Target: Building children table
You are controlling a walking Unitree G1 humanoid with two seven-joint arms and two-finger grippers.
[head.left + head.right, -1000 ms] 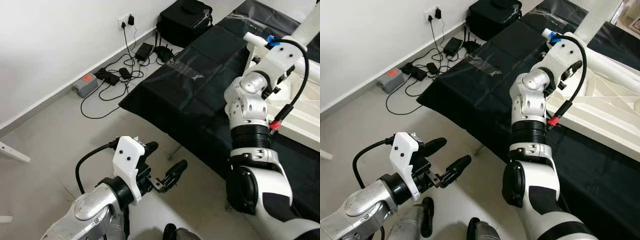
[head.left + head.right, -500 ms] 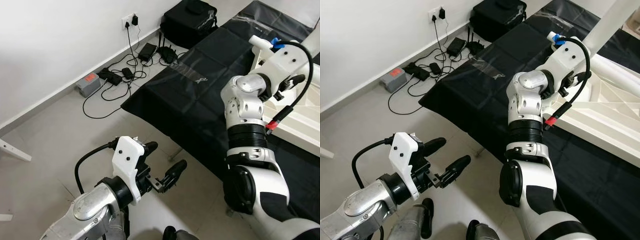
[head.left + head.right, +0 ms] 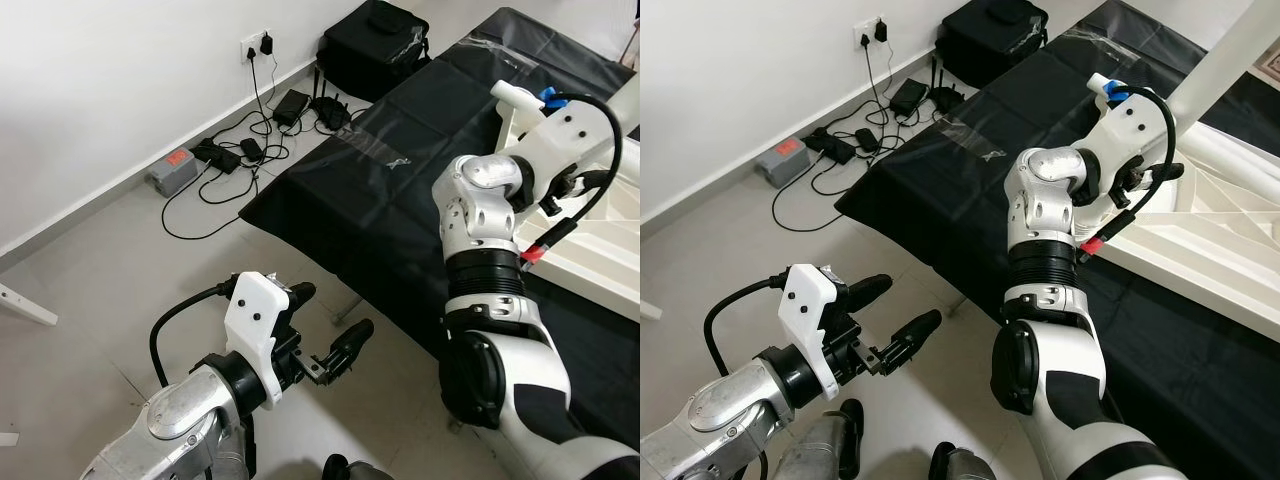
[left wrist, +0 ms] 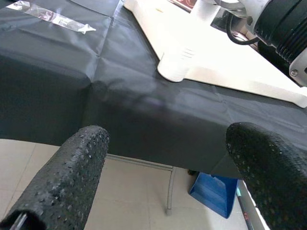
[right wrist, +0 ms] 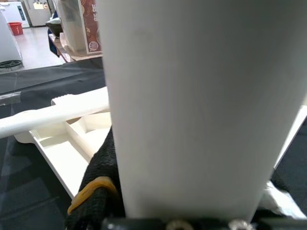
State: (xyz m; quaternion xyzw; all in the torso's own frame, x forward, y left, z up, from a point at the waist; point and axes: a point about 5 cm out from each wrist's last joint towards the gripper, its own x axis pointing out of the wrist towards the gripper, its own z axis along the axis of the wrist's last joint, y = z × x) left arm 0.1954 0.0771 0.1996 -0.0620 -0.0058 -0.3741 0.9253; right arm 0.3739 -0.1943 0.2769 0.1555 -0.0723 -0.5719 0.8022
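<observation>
With no writing legible, right gripper (image 5: 192, 211) around white table leg (image 5: 201, 96).

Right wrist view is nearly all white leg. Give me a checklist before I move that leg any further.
1. Grip: ok. The right gripper is closed on the white leg, which sits tight against a finger.
2. Leg's lower end against the tabletop: cannot tell, it is hidden behind the wrist.
3. Tabletop: ok, lying underside up on the black cloth.
4. Corner: not clear, the end of a second white leg lying across the tabletop sticks out there.
5. Left gripper: ok, open, holding nothing, over the floor beside the table.
</observation>
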